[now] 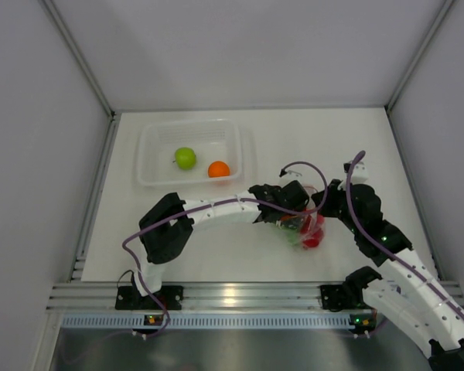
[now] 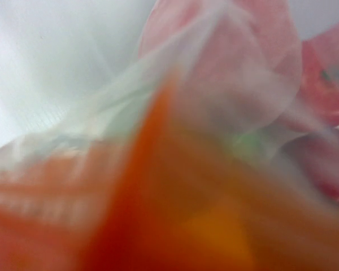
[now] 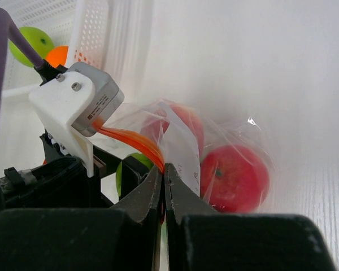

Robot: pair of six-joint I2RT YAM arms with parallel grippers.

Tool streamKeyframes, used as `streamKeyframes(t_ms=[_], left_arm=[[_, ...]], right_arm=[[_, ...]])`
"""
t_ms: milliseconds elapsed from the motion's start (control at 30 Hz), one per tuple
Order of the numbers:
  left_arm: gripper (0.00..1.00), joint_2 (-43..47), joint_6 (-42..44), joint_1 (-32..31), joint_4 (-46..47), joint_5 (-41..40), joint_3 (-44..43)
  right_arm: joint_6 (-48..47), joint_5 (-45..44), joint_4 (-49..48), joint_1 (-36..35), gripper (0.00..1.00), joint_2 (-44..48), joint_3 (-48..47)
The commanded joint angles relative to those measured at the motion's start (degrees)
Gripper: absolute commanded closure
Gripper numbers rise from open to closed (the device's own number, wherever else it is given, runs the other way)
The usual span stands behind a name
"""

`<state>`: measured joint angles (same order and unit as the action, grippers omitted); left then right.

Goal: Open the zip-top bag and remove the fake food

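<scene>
The zip-top bag (image 1: pixel 311 229) lies between both grippers at the table's middle right. It holds red fruits (image 3: pixel 235 178), a pink-red one (image 3: pixel 185 125) and a lime green one (image 3: pixel 122 171). My right gripper (image 3: pixel 164 167) is shut on the bag's orange zipper strip (image 3: pixel 133 141); in the top view it (image 1: pixel 323 207) sits at the bag's upper right. My left gripper (image 1: pixel 295 210) is at the bag's upper left, with the strip running under its wrist camera (image 3: pixel 73 107). The left wrist view is filled with blurred bag plastic (image 2: pixel 226 84) and orange strip (image 2: pixel 175 214); its fingers are hidden.
A white plastic basket (image 1: pixel 148 151) stands at the back left, holding a green apple (image 1: pixel 185 158) and an orange fruit (image 1: pixel 219 169). White walls enclose the table on three sides. The aluminium rail (image 1: pixel 240 295) runs along the near edge.
</scene>
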<state>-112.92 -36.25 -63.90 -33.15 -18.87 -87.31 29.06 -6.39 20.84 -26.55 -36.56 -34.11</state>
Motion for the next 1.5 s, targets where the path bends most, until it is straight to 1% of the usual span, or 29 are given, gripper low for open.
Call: streamKeyframes(t_ms=[0,100,133,200,233,300,333,433,467,567,667,700,733,867,967,1167,1267,1300,1467], left_arm=[[0.17,-0.8,0.3,-0.2,-2.6,-0.3,0.7],[0.32,-1.4,0.1,-0.2,-2.6,0.0,0.6],[0.42,-1.3,-0.1,-0.2,-2.5,0.0,0.6],[0.54,-0.8,-0.6,-0.2,-2.5,0.2,0.6],[0.66,-0.6,-0.8,-0.2,-2.5,0.2,0.3],[0.73,-0.1,-1.3,-0.2,-2.4,0.3,0.1],[0.79,0.5,-1.5,-0.3,-2.3,0.2,-0.1],[0.85,1.9,-1.6,-1.0,-1.8,-1.9,-0.3],[0.89,2.1,-1.7,-1.5,-1.5,-2.0,-0.2],[0.92,4.0,-1.8,-2.3,1.6,-1.0,1.0],[0.96,7.2,-1.8,-2.3,6.8,1.8,3.6],[0.99,8.9,-1.8,-2.4,8.3,2.3,4.6],[1.0,9.8,-1.9,-2.4,10.8,2.7,6.0],[1.0,14.0,-1.6,-3.0,16.7,2.8,10.0],[1.0,17.0,-1.7,-3.0,20.1,1.3,13.0],[1.0,21.3,-1.4,-3.0,22.9,-3.1,16.4],[1.0,23.9,-1.4,-3.0,24.8,-3.6,18.0],[1.0,25.4,-1.2,-3.0,26.5,-3.0,18.9],[1.0,28.7,1.4,-2.8,29.8,5.2,19.6]], right_arm=[[-0.7,-1.1,-1.2,-1.1,1.0,0.2,-1.7],[-1.1,-1.5,-0.2,-1.0,1.0,0.3,-1.8],[-1.2,-1.7,-0.1,-1.1,1.0,0.6,-1.7],[-1.2,-1.6,-0.1,-1.1,1.0,0.9,-1.4],[-1.2,-1.5,-0.2,-1.1,1.0,1.0,-1.3],[-1.3,-0.6,-0.6,-1.0,1.0,1.1,-1.2],[-1.3,-0.1,-1.4,-1.1,1.0,1.1,-1.0],[-1.3,3.0,-3.3,-1.1,1.0,0.8,-0.2],[-1.4,4.3,-3.8,-1.1,1.0,0.7,-0.1],[-1.4,5.4,-5.1,-1.1,1.0,0.3,0.2],[-1.3,5.5,-5.4,-1.6,1.0,0.1,0.0],[-1.4,5.6,-5.4,-1.7,1.0,-0.3,-0.2],[-1.5,5.6,-5.4,-1.9,1.0,-0.8,-0.2],[-1.7,5.3,-5.2,-2.7,1.0,-2.8,0.1],[-1.4,4.4,-5.7,-3.9,1.0,-3.3,0.6],[-0.7,1.7,-6.9,-7.6,1.0,-4.7,1.5],[-0.8,0.1,-7.0,-9.0,1.0,-5.1,1.9],[-0.9,-0.5,-6.9,-9.2,1.0,-5.4,1.9],[-1.3,-4.8,-6.4,-9.3,1.0,-7.6,2.3]])
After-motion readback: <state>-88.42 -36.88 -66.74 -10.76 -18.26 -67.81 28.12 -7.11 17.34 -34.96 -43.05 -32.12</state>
